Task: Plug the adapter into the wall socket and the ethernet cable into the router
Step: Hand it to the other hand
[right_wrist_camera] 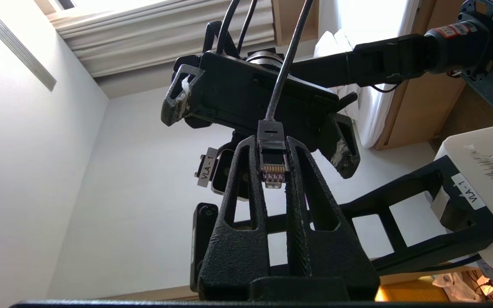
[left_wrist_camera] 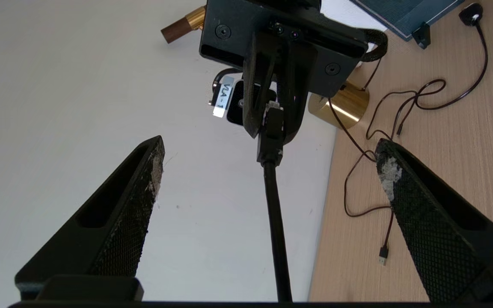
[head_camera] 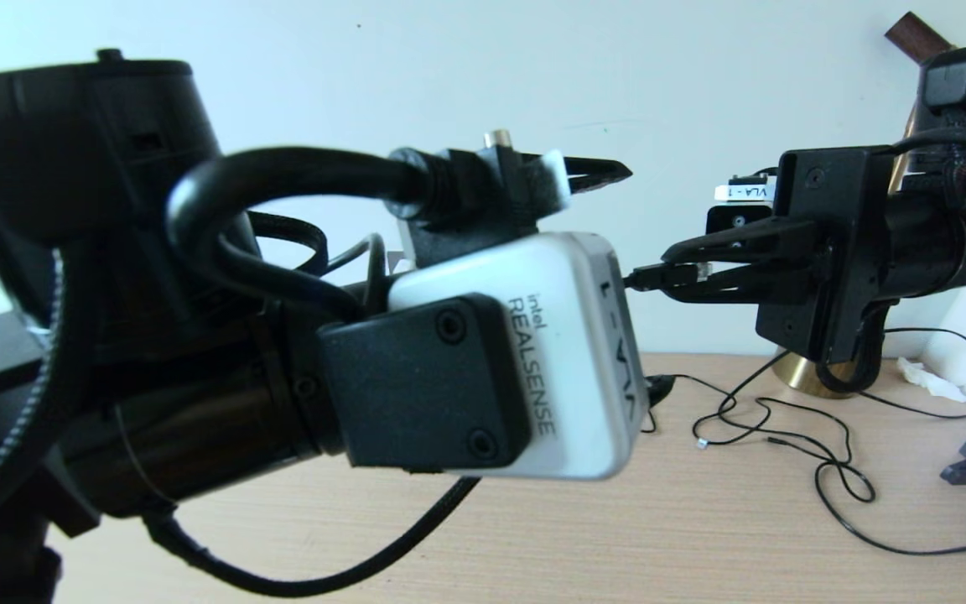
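Black moulded plastic formed the plug of the ethernet cable (right_wrist_camera: 273, 155), a small rectangular body with a clear tip and a row of coppery contacts showing in the right wrist view. The right gripper (head_camera: 688, 276), at about three o'clock in the head view, was clenched on that plug, its two ribbed fingers (right_wrist_camera: 238, 205) pressed to the plug's flat sides, contacts pointing back toward its own wrist. The cord ran away from the plug as a round, fairly thick, smooth black line, passing between the spread fingers (left_wrist_camera: 122, 214) of the left gripper (left_wrist_camera: 268, 171), which stood released and wide, touching nothing. In the head view that left gripper was mostly hidden behind its white wrist camera (head_camera: 550, 352) near the centre.

By my judgement the plug is light and rigid but its clear latch tab looks fragile, so the hold belongs on the solid side walls, as it was, never on the tab or contacts. The cord itself should be springy and moderately stiff, likely to tug the plug askew; a second hold just behind the strain relief would steady it.

On the pale wood-grain table (head_camera: 533, 537), thin black cables (head_camera: 818, 453) lay in loose loops around four o'clock, beside a brushed brass cylinder (head_camera: 802, 373). No router, adapter or wall socket showed anywhere.
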Controlling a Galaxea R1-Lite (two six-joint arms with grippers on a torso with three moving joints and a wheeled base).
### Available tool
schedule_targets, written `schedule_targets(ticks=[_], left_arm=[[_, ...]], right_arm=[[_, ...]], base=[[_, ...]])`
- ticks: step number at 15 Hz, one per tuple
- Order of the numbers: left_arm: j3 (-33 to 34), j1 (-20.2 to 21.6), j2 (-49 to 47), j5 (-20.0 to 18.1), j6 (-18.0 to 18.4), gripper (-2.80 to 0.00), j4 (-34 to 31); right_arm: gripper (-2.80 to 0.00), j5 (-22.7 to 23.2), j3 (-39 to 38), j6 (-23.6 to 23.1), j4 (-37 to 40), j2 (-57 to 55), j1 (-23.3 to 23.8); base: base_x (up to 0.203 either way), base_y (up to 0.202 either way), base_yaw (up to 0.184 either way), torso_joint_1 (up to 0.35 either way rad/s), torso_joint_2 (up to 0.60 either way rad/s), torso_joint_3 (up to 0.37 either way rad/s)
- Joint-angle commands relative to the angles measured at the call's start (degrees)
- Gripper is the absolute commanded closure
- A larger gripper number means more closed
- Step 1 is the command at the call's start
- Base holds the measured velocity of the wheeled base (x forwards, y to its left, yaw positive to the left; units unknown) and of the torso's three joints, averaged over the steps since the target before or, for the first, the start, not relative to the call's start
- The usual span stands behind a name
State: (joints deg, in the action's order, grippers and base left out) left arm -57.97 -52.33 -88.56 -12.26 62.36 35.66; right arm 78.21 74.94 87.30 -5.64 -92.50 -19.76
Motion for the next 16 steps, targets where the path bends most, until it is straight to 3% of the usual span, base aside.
schedule_targets(ticks=[1, 6, 7, 16], left_arm=[[-0.2, 0.0, -0.5, -0.6, 0.2, -2.8, 0.2], [-0.2, 0.0, -0.6, -0.6, 0.2, -2.8, 0.2], [-0.2, 0.0, -0.8, -0.6, 0.2, 0.0, 0.2], [-1.4, -0.8, -3.9, -0.6, 0.3, 0.0, 0.6]], right_arm=[[0.0, 0.4, -0.1, 0.5, -0.1, 0.0, 0.0], [0.0, 0.4, -0.1, 0.5, -0.1, -0.1, 0.0], [0.0, 0.4, -0.1, 0.5, -0.1, -0.1, 0.0], [0.0, 0.4, -0.3, 0.5, -0.1, 0.1, -0.1]], base=[[0.0, 0.0, 0.0, 0.0, 0.0, 0.0], [0.0, 0.0, 0.0, 0.0, 0.0, 0.0], [0.0, 0.0, 0.0, 0.0, 0.0, 0.0], [0.0, 0.0, 0.0, 0.0, 0.0, 0.0]])
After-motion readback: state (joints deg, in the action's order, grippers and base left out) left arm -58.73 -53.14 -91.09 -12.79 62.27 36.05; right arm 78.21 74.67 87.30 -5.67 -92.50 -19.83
